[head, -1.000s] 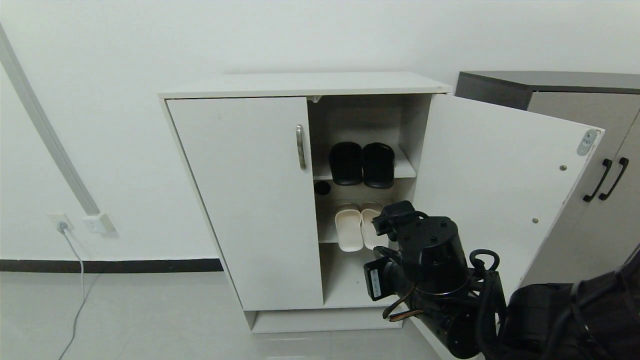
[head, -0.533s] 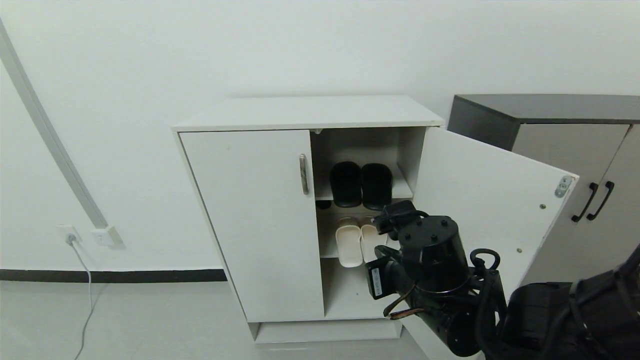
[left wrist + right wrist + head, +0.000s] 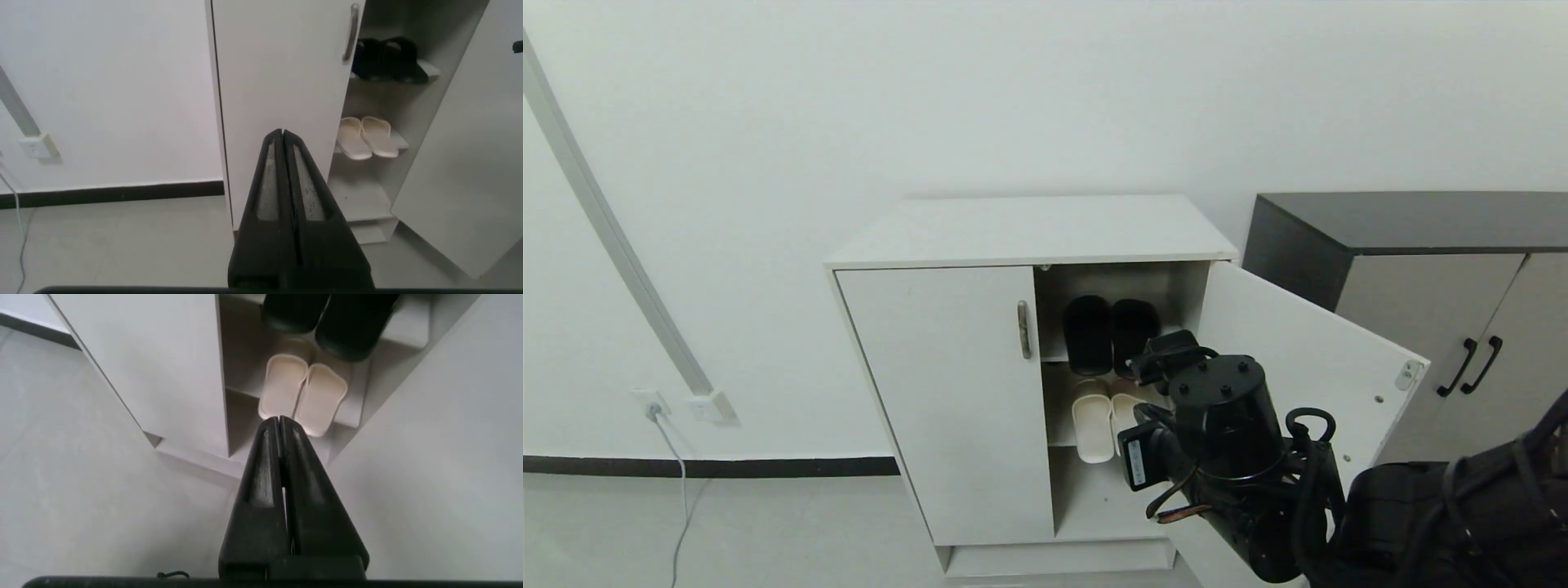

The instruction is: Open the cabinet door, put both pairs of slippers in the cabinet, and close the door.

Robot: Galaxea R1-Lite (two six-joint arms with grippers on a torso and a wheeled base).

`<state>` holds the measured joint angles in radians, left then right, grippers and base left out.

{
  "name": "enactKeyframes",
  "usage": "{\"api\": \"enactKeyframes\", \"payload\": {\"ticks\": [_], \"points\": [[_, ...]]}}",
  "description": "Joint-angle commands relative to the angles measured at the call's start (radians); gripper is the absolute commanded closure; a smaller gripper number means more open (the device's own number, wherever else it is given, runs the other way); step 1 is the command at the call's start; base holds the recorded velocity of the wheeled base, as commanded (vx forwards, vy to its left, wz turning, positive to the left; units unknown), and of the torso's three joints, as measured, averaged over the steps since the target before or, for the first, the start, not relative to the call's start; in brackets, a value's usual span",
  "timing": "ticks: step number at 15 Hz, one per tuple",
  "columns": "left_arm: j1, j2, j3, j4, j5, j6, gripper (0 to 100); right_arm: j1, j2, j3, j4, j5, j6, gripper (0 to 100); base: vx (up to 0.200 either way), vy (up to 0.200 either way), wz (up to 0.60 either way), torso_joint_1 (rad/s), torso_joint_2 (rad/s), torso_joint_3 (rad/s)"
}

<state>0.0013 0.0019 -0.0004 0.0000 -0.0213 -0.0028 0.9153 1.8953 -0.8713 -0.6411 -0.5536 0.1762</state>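
My right end effector [image 3: 280, 425], clenched on nothing, points at the cream slippers [image 3: 303, 385] on the white cabinet's [image 3: 1029, 230] middle shelf, apart from them. The black slippers [image 3: 1090, 335] sit one shelf above. My left end effector [image 3: 283, 135] is clenched empty too.

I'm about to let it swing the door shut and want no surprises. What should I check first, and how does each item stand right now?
1. Black slippers inside the cabinet: ok.
2. White slippers inside, one level below them: ok.
3. Both pairs far enough in to clear the door: cannot tell; they reach the shelves' front edges.
4. Right door open, nothing hanging on it: ok.
5. Left door shut: ok.
6. Left gripper and right gripper shut and empty: ok.
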Motion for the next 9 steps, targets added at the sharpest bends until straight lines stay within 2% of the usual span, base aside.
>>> {"api": "enactKeyframes", "payload": {"ticks": [1, 9], "points": [[0.000, 0.000, 0.000, 0.000, 0.000, 0.000, 100, -0.001, 0.002, 0.000, 0.000, 0.000, 0.000, 100, 0.000, 0.000, 0.00, 0.178, -0.49, -0.320], [0.000, 0.001, 0.000, 0.000, 0.000, 0.000, 100, -0.012, 0.016, 0.012, -0.048, 0.003, -0.017, 100, 0.000, 0.000, 0.00, 0.206, -0.53, -0.321]]}}
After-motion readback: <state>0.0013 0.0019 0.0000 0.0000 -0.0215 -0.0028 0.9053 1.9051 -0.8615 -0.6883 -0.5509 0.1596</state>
